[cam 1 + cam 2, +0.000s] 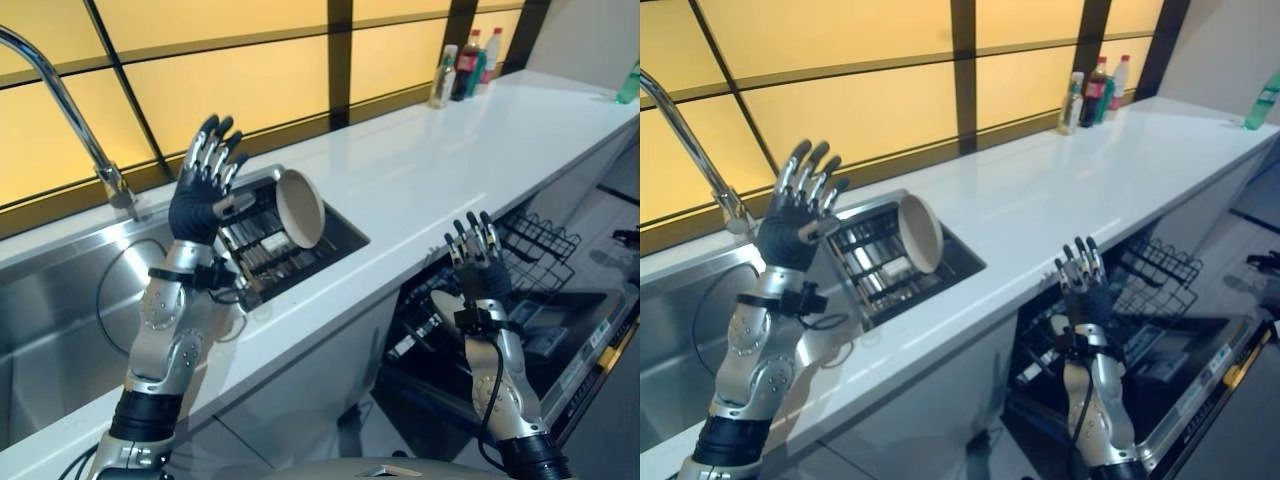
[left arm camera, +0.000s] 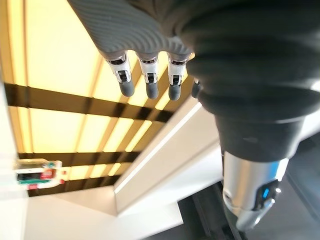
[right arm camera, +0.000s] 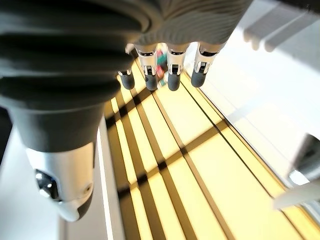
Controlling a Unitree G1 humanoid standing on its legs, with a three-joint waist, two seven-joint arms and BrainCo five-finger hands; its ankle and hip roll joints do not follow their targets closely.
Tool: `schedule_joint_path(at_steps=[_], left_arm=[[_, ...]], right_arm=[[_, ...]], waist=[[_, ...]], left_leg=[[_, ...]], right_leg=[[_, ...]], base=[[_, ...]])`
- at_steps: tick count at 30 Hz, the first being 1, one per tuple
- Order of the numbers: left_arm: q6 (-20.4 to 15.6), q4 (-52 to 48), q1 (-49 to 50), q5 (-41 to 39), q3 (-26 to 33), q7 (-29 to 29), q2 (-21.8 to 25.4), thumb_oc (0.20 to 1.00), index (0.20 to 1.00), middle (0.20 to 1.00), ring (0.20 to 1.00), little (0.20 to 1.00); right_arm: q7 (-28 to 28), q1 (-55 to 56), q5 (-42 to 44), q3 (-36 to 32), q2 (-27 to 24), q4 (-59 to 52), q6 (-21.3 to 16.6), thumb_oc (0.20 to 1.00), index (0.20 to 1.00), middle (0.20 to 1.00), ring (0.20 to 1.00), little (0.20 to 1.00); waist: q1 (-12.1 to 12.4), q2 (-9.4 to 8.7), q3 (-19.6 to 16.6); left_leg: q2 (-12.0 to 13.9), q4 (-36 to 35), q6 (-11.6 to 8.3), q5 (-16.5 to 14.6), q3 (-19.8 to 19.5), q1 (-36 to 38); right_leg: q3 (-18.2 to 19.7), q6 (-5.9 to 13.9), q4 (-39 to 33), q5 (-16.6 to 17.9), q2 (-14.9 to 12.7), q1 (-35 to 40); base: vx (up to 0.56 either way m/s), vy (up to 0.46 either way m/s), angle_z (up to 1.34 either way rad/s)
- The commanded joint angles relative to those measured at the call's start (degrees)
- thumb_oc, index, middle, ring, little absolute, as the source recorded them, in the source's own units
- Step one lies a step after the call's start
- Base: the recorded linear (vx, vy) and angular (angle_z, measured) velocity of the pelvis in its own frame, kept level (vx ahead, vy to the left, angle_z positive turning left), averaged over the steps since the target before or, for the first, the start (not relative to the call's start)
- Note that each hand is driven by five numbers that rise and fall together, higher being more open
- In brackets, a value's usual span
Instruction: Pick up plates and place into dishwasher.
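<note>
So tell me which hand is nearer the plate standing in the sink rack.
Left. The left hand is raised open just beside the plate; the right hand hangs over the open dishwasher, well away.

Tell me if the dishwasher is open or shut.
Open. The dishwasher door is down below the counter and its black wire rack is exposed, beside the raised right hand.

Left robot hand (image 1: 795,222) raised, fingers spread, plate (image 1: 921,233) in rack (image 1: 872,262)

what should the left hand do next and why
Probably lower the left hand toward the plate standing on edge in the sink rack. Both hands are raised, open and empty, and the dishwasher stands open beside the right hand.
</note>
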Motion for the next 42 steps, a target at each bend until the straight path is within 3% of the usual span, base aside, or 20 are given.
schedule_joint_path(at_steps=[1, 3, 6, 8, 11, 16, 22, 26, 31, 32, 37, 42], left_arm=[[-1.46, -1.32, -4.36, 3.96, -1.08, -0.59, 1.36, 1.000, 1.000, 1.000, 1.000, 1.000], [-0.96, -0.05, -5.84, 4.61, -2.03, -0.67, 1.52, 1.000, 1.000, 1.000, 1.000, 1.000], [0.47, 0.31, -8.18, 6.18, -3.09, -0.33, 2.09, 1.000, 1.000, 1.000, 1.000, 1.000], [-1.11, 0.87, -8.80, 7.20, -3.09, -0.14, 3.82, 1.000, 1.000, 1.000, 1.000, 1.000], [-2.37, 1.59, -10.10, 7.70, -2.91, -0.39, 4.74, 1.000, 1.000, 1.000, 1.000, 1.000], [-1.54, -0.12, -12.67, 6.31, -3.32, 0.42, 5.95, 1.000, 1.000, 1.000, 1.000, 1.000], [-1.46, -0.03, -15.59, 14.40, -4.86, 2.94, 8.78, 1.000, 1.000, 1.000, 1.000, 1.000], [0.31, 3.30, -22.06, 17.34, -4.96, 5.68, 14.93, 1.000, 1.000, 1.000, 1.000, 1.000], [-1.24, 10.37, -32.02, 29.58, -6.74, 10.49, 26.37, 1.000, 1.000, 1.000, 1.000, 1.000], [-1.57, 12.39, -34.72, 35.20, -7.88, 11.93, 30.32, 1.000, 1.000, 1.000, 1.000, 1.000], [-0.95, 20.96, -47.70, 50.08, -20.45, 12.00, 44.55, 1.000, 1.000, 1.000, 1.000, 1.000], [1.09, 24.82, -56.97, 59.83, -32.36, 10.31, 51.73, 1.000, 1.000, 1.000, 1.000, 1.000]], right_arm=[[0.20, -5.48, -2.18, -1.08, -3.39, -4.43, -2.46, 1.000, 1.000, 1.000, 1.000, 1.000], [0.73, -5.11, -2.10, -1.63, -3.66, -4.76, -2.55, 1.000, 1.000, 1.000, 1.000, 1.000], [1.28, -4.85, -3.62, -2.92, -4.26, -5.15, -2.95, 1.000, 1.000, 1.000, 1.000, 1.000], [2.34, -5.69, -1.81, -4.27, -5.98, -5.94, -2.76, 1.000, 1.000, 1.000, 1.000, 1.000], [4.32, -6.59, -0.57, -6.83, -7.17, -5.19, -3.11, 1.000, 1.000, 1.000, 1.000, 1.000], [3.02, -7.21, -0.25, -7.92, -7.72, -7.61, -2.42, 1.000, 1.000, 1.000, 1.000, 1.000], [3.93, -7.05, 1.32, -8.02, -9.88, -8.44, -0.87, 1.000, 1.000, 1.000, 1.000, 1.000], [4.69, -8.16, 1.81, -8.06, -11.31, -8.90, 1.30, 1.000, 1.000, 1.000, 1.000, 1.000], [5.23, -8.56, 3.11, -9.51, -13.44, -9.79, 3.24, 1.000, 1.000, 1.000, 1.000, 1.000], [5.62, -8.15, 3.51, -10.16, -14.63, -9.73, 3.39, 1.000, 1.000, 1.000, 1.000, 1.000], [9.28, -6.07, 7.60, -14.74, -20.05, -7.45, 4.43, 1.000, 1.000, 1.000, 1.000, 1.000], [12.19, -2.41, 8.38, -20.18, -24.14, -3.90, 4.08, 1.000, 1.000, 1.000, 1.000, 1.000]], waist=[[-1.54, 0.73, 3.36], [-2.70, 0.47, 4.02], [-4.08, -0.14, 4.28], [-5.00, -0.31, 5.61], [-5.11, -0.43, 7.11], [-5.04, -1.07, 9.38], [-6.40, -1.10, 10.95], [-7.94, -0.50, 11.88], [-10.08, 0.43, 12.82], [-10.76, 0.76, 12.90], [-13.34, 2.01, 12.73], [-15.28, 2.50, 12.59]], left_leg=[[-2.72, -0.08, 6.02, -0.12, -1.24, -3.24], [-3.20, 0.69, 6.32, -0.64, -2.16, -3.27], [-3.94, 2.53, 5.47, -1.67, -4.54, -4.78], [-3.21, 3.64, 4.84, -1.94, -4.51, -5.89], [-1.81, 5.25, 4.14, -1.66, -5.10, -8.37], [-0.38, 7.00, 3.02, -0.40, -6.19, -12.65], [0.71, 8.01, 2.38, -0.34, -5.50, -12.62], [1.06, 8.09, 2.14, -0.07, -4.34, -12.27], [1.20, 7.53, 2.01, 0.18, -2.55, -11.95], [1.22, 7.69, 1.94, 0.04, -2.02, -11.79], [1.63, 8.10, 1.53, -0.41, -0.50, -10.82], [1.89, 7.87, 1.15, -0.38, 0.10, -10.34]], right_leg=[[3.97, 2.79, 16.37, -7.72, 0.15, -0.15], [7.11, 2.67, 16.22, -7.40, 1.02, -1.74], [12.53, 2.66, 5.68, -7.35, 2.30, -0.52], [16.12, 3.46, 5.75, -5.66, 3.54, -2.83], [17.02, 2.81, 6.65, -6.79, 5.06, -4.20], [15.05, 1.46, 7.39, -7.36, 6.12, -6.61], [14.98, 1.18, 8.75, -7.90, 6.30, -7.41], [16.16, 1.46, 9.91, -8.04, 6.33, -8.21], [17.16, 1.95, 10.54, -8.00, 5.94, -9.11], [17.35, 2.09, 10.68, -7.97, 5.76, -9.21], [17.92, 2.66, 11.53, -8.24, 5.35, -9.29], [18.16, 3.02, 11.99, -8.56, 4.99, -9.28]], base=[[0.01, 0.062, 0.17], [0.06, -0.027, 0.52], [0.10, -0.091, 0.60], [0.03, -0.104, 0.43], [0.00, -0.121, 0.43], [-0.03, -0.063, 0.17], [0.10, 0.016, 0.04], [0.08, 0.056, 0.01], [0.04, 0.067, -0.09], [0.08, 0.063, -0.10], [0.11, 0.046, -0.09], [0.11, 0.016, -0.09]])
